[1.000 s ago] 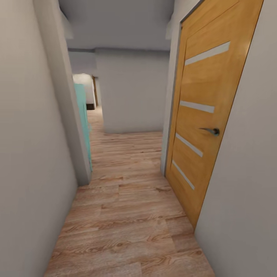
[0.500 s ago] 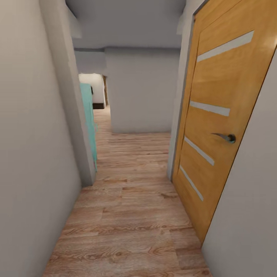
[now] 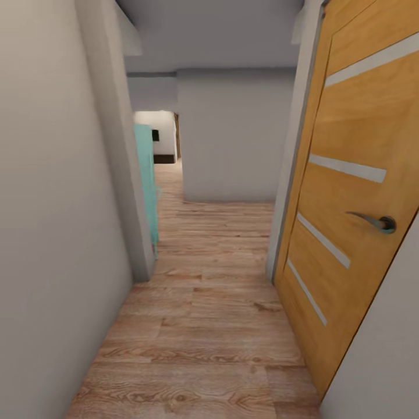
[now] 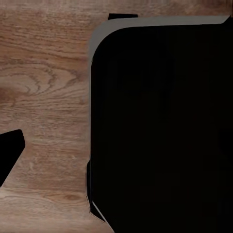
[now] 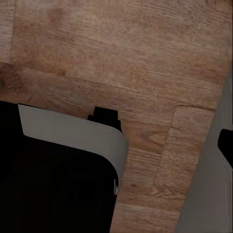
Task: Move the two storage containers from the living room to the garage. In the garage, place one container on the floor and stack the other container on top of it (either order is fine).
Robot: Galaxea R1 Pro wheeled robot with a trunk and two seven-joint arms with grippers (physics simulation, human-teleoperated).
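The two storage containers and the garage are out of view. I stand in a narrow corridor with a light wood plank floor (image 3: 203, 326). The left wrist view looks down on the planks (image 4: 43, 87) beside a big black rounded body (image 4: 160, 126); a small dark tip (image 4: 8, 155) pokes in at the edge. The right wrist view shows planks (image 5: 136, 58), the same kind of black body with a pale rim (image 5: 73, 131), a white wall base (image 5: 204, 194) and a dark tip (image 5: 226, 145). Neither gripper's jaws can be read.
An orange wooden door (image 3: 361, 192) with a metal handle (image 3: 375, 221) stands close on the right. A white wall (image 3: 52, 233) runs along the left and ends at a corner with a teal object (image 3: 146, 180) behind it. A white wall (image 3: 233, 139) blocks straight ahead; the passage (image 3: 166, 169) continues left of it.
The whole head view has shifted: the camera has moved forward along the corridor, so the door, the teal object and the far wall look larger and sit further right.
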